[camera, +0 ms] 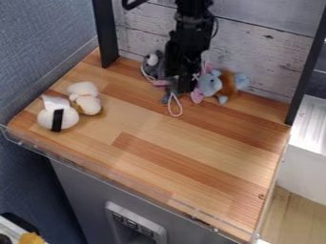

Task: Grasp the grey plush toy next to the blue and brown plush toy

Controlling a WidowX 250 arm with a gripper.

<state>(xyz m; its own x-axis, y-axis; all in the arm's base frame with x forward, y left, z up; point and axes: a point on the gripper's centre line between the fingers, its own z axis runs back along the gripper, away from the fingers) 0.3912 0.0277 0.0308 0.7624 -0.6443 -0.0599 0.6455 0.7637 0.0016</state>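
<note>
The black gripper point(181, 85) hangs low over the back of the wooden table, among several small plush toys. Just left of it is a grey and white plush point(153, 62), partly hidden behind the arm. A white string loop point(175, 106) lies on the wood below the gripper. Close on the right are a light blue plush point(209, 84) with pink parts and a brown and blue plush point(230, 85). Farther left, a white plush point(85, 97) rests beside a round white plush with a black stripe point(57, 119). Whether the gripper touches a toy is unclear.
A wooden table point(166, 159) has a low clear edging point(115, 177) along its front. Black posts point(106, 33) stand at its back left and right, with a whitish plank wall point(255, 52) behind. A blue-grey partition point(45, 43) rises on the left.
</note>
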